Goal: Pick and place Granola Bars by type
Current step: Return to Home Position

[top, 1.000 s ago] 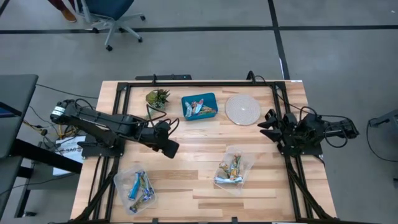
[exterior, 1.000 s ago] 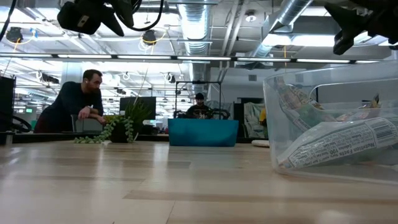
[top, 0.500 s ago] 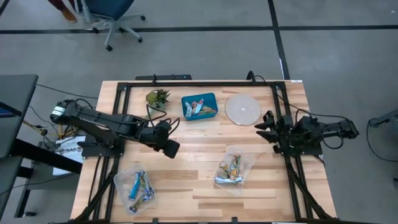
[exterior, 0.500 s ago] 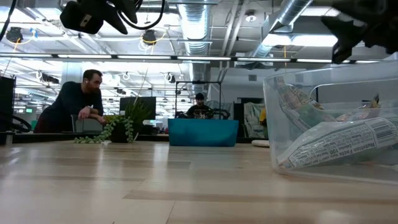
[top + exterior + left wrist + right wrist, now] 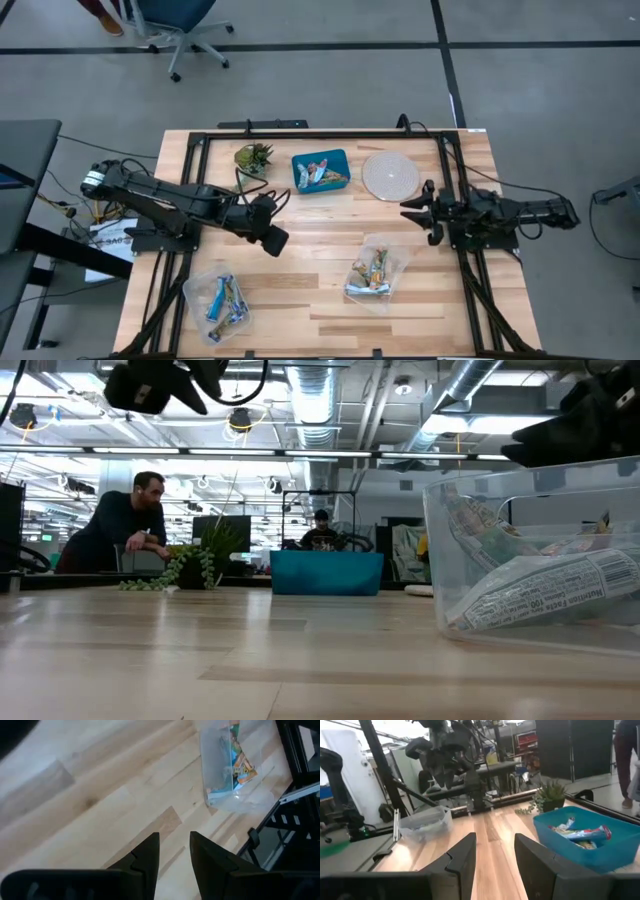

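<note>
The wrist views show the left gripper [image 5: 173, 837] and right gripper [image 5: 495, 839] with fingers parted, empty.

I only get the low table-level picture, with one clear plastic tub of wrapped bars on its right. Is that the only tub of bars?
Observer: No. The high view shows a second clear plastic tub on the left arm's side, holding blue-wrapped granola bars.
Operator: Anything inside the teal box at the back?
Observer: Yes, a few wrapped bars lie in that teal plastic bin.
Operator: Are the claws carrying one?
Observer: No. The left gripper and right gripper are both open and empty.
</note>
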{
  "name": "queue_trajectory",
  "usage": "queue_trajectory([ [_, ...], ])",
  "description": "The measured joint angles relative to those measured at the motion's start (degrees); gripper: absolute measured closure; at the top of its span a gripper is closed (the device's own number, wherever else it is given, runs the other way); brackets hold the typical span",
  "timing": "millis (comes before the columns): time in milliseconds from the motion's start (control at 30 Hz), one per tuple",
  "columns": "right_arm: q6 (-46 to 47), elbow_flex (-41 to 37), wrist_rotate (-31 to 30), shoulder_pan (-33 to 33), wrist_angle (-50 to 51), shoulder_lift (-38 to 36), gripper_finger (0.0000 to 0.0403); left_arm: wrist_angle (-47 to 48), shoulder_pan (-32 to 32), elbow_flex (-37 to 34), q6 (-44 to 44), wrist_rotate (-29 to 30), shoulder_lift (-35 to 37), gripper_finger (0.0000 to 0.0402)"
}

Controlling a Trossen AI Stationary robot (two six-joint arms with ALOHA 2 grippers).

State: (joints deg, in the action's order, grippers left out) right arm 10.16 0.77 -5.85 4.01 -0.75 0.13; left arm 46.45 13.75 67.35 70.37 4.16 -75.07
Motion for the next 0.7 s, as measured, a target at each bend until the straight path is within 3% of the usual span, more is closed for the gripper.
queue_trajectory([
  [167, 0.32, 0.43, -0.04, -1.30, 1.14, 0.01, 0.0276, -2.64, 1.23, 0.00, -8.25, 1.04, 0.00, 0.0303],
  [267, 0.34, 0.45, 0.07, -1.60, 1.22, 0.19, 0.0276, -5.22, 2.98, 0.00, -18.21, 1.03, 0.00, 0.0303],
  [400, 0.34, 0.47, 0.10, -1.60, 1.35, 0.19, 0.0276, -7.25, 5.54, -1.79, -24.79, 7.06, 0.07, 0.0303],
  [500, 0.36, 0.49, 0.09, -1.60, 1.38, 0.19, 0.0276, -13.53, 7.98, -9.00, -25.10, 9.28, 1.54, 0.0303],
  [567, 0.36, 0.51, 0.09, -1.60, 1.42, 0.21, 0.0276, -22.62, 10.31, -16.04, -25.14, 8.99, 2.99, 0.0303],
  [700, 0.36, 0.53, 0.07, -1.60, 1.42, 0.21, 0.0276, -41.05, 12.87, -30.88, -28.16, 4.11, 6.10, 0.0303],
])
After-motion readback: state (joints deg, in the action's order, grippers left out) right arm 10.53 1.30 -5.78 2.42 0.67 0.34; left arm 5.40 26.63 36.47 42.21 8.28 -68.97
